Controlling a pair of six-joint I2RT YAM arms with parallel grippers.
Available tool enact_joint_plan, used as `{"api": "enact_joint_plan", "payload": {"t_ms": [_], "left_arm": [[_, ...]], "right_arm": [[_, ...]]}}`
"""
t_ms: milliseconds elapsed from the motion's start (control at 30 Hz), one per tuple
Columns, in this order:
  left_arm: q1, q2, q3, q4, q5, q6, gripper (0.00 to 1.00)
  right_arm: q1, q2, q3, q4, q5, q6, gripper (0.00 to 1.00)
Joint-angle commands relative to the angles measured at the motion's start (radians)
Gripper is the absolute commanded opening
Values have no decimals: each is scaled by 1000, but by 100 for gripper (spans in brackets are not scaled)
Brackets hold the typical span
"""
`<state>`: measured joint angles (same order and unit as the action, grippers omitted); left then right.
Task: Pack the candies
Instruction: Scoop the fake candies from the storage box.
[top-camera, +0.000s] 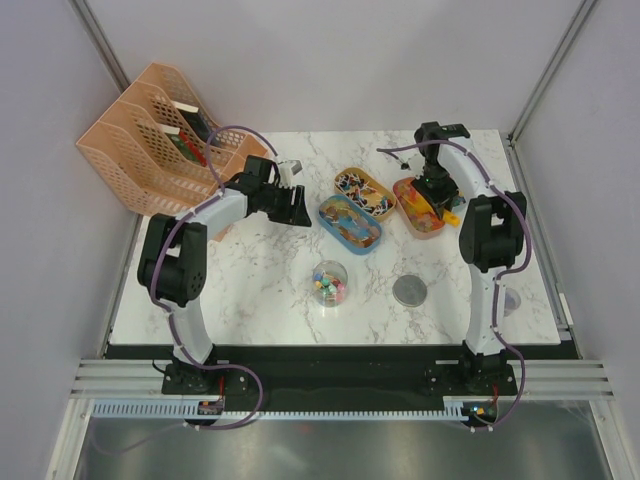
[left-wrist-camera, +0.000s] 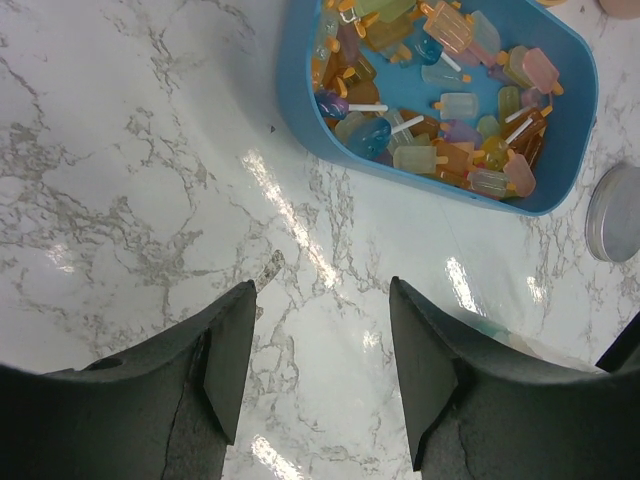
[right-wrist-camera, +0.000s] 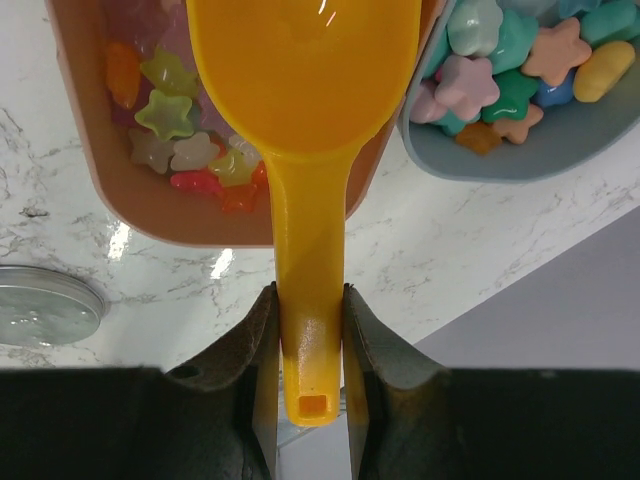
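Marble table (top-camera: 250, 290), upper centre: tiny, light, slippery candies (top-camera: 350, 222) filled oval trays (top-camera: 322, 210); I judged scooping wiser than pinching. My right end effector (right-wrist-camera: 308, 340) clamped the scoop (right-wrist-camera: 305, 90) handle; left end effector (left-wrist-camera: 322, 350) gaped empty.

- A white marble surface (top-camera: 250, 290) carries everything.
- A peach file rack (top-camera: 140, 150) stands at the far left corner, with something dark tucked in one slot.
- A blue oval tray (left-wrist-camera: 300, 110) sits mid-surface, with an orange-rimmed tray (top-camera: 388, 190) just behind it.
- A pink tray (right-wrist-camera: 90, 190) lies to their right, and a grey-blue dish (right-wrist-camera: 500, 165) sits just beside it near the surface's edge.
- A yellow scoop (right-wrist-camera: 305, 120) has its bowl over the pink tray.
- A clear cup (top-camera: 330, 268) stands nearer the front.
- A round metal lid (top-camera: 410, 291) lies flat to the cup's right, apart from it.
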<state>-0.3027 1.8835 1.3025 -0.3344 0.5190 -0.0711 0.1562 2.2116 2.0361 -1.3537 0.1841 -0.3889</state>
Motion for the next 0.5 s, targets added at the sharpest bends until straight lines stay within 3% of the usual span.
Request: {"api": "enact_joint_plan", "payload": {"t_ms": [0,467], "left_arm": [[2,14,40,23,18,-10,63],[2,-29,-9,-31,-34,106,64]], "right_arm": [[2,42,53,-33,-9,1,0],[-21,68,-2,2,-80,-34,0]]}}
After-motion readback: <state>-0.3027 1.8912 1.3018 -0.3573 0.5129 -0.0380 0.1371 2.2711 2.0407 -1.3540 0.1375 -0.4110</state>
